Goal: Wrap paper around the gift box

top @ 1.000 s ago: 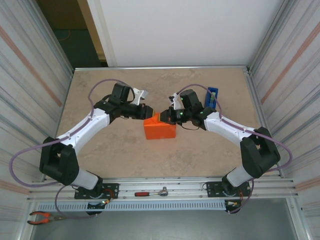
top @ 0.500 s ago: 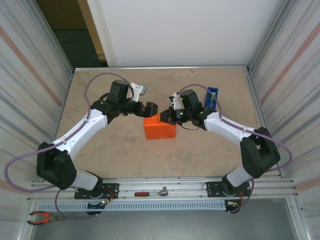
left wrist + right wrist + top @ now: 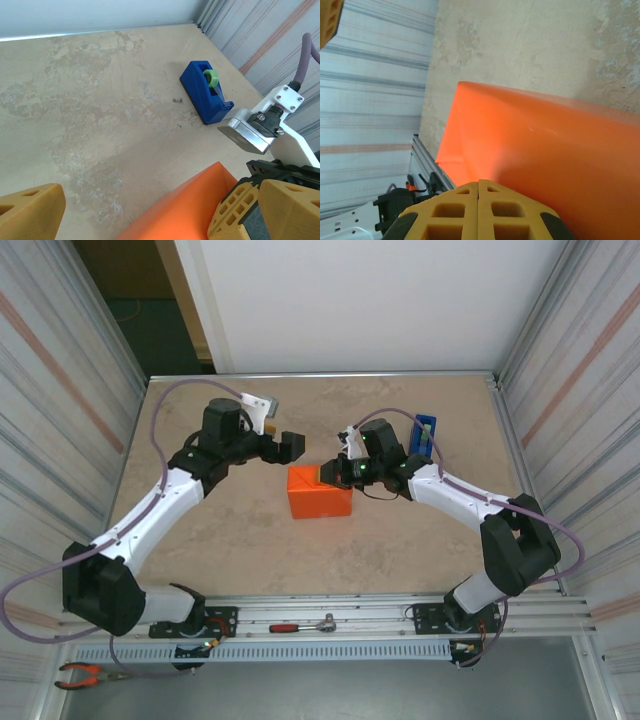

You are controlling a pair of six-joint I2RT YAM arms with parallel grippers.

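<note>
Flanking gift box [image 3: 320, 496] — right jaws closed, left jaws wide.

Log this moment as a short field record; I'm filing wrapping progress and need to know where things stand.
gift box: orange block, in front of both arms
paper: orange, covers every box face in view
left pincer: open, empty, beyond the box's far left corner, not touching it
right pincer: shut, tips at the box's far upper edge
tape dispenser: blue, green roll, far right, untouched
</note>
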